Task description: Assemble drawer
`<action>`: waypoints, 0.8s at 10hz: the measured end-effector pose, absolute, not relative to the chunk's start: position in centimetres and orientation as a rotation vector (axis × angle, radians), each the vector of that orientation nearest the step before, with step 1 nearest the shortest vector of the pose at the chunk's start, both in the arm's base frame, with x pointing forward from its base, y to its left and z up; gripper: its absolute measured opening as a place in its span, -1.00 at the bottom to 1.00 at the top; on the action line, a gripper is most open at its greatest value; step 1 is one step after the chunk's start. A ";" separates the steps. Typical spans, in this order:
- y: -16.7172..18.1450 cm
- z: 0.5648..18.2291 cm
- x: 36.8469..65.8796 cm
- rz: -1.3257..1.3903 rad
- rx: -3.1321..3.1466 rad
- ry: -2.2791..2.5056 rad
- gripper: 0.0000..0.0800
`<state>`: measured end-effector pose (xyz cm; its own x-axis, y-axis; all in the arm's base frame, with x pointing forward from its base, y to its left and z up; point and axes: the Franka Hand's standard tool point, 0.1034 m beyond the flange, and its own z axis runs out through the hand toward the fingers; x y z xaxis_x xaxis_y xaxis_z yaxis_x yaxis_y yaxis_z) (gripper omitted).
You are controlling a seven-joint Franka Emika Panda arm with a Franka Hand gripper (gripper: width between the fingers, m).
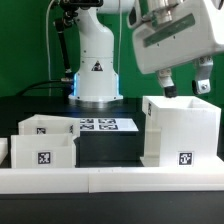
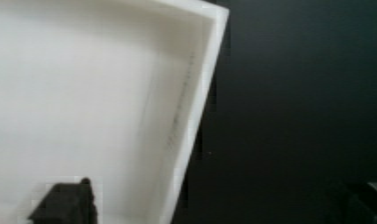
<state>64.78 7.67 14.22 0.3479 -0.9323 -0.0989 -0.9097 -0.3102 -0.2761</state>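
A tall white open drawer box [image 1: 180,130] with a marker tag stands on the black table at the exterior view's right. My gripper [image 1: 186,84] hovers just above its top rim, open and empty, with one finger [image 1: 168,82] over the box's opening and the other [image 1: 203,76] near its far side. In the wrist view a white wall of the box [image 2: 96,100] fills one side. My gripper [image 2: 220,205] straddles that wall's edge, and one dark fingertip [image 2: 64,203] shows against the white. Two small white drawer trays [image 1: 45,150] [image 1: 50,125] sit at the exterior view's left.
The marker board [image 1: 105,125] lies flat behind the trays, in front of the arm's white base [image 1: 97,75]. A long white rail [image 1: 110,178] runs along the table's front edge. Black table [image 2: 309,100] shows beside the box wall.
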 end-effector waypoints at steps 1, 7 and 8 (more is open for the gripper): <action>6.6 14.3 64.8 -0.127 -2.354 1.610 0.62; 5.8 14.2 64.0 -0.100 -2.719 1.089 0.62; 5.3 14.6 64.1 -0.104 -2.786 0.916 0.62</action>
